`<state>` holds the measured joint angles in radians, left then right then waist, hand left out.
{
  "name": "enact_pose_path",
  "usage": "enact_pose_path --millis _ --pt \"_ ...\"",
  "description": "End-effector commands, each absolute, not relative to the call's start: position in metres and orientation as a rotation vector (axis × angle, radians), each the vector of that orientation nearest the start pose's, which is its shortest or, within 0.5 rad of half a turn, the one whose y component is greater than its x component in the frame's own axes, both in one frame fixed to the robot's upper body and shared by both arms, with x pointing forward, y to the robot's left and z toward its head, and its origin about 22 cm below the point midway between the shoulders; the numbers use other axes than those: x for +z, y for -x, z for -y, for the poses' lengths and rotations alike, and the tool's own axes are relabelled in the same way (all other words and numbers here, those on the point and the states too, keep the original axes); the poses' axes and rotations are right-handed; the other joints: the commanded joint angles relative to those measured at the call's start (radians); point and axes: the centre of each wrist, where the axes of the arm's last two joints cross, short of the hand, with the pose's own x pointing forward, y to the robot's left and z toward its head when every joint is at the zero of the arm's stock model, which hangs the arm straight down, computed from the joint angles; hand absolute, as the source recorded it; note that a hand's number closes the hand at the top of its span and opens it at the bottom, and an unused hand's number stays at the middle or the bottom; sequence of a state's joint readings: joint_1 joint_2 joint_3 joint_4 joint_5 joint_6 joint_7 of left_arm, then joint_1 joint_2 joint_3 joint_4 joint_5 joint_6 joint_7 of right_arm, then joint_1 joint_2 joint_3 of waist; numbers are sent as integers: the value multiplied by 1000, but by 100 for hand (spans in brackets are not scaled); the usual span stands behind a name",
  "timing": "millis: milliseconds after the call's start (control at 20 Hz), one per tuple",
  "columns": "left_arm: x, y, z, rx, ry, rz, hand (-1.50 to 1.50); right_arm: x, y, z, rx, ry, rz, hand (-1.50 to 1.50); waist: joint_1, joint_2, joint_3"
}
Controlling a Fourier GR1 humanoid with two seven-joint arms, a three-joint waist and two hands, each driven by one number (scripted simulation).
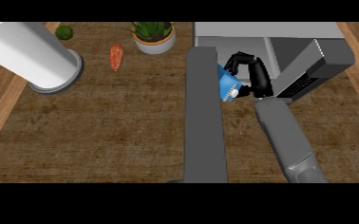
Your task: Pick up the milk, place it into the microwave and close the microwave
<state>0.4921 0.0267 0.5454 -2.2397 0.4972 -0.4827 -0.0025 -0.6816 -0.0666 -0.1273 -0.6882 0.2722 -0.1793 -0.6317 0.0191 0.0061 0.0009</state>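
Here's the right hand (256, 78), in from the lower edge and up by the microwave (280, 31). Its black fingers (242, 59) are curled round the milk (227, 83). That's a small blue carton with a touch of white at its lower corner, sitting tilted in the grasp. Its left side is hidden behind the oven door.

Where is it? Right at the mouth of the oven, squeezed between the hand and the open door (204, 123), which juts out over the table (126, 123) as a long grey slab. The carton looks to be touching the door or just beside it. Whether it is clear of the table I cannot tell from this steep angle.

How will it handle? My read is a light box with thin walls that can give under a squeeze, and smooth faces that could slide. Its contents may shift as it tips. The flat sides around the middle are the place to hold it, not the folded top — and that's about where the fingers sit.

The left hand doesn't show at all. Away to the left, well apart from the action, are a carrot (116, 57), a potted plant (154, 38) and a tall white cylinder (38, 57).
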Motion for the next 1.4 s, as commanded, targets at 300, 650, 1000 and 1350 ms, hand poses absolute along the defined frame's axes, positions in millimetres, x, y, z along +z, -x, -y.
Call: enact_pose_path --millis 300,650,1000,1350 --pt "107 -90 -358 39 -27 1955 -150 8 -422 182 442 476 1899 150 48 20 1" --pt "98 -102 -350 35 -20 1969 -150 40 -442 192 394 610 1909 150 68 33 2" --pt "97 -105 -351 15 20 1964 -150 38 -440 226 446 876 1969 150 95 48 3" --pt "95 -115 -351 -5 37 1956 -150 39 -439 248 520 1015 1886 150 119 65 3"
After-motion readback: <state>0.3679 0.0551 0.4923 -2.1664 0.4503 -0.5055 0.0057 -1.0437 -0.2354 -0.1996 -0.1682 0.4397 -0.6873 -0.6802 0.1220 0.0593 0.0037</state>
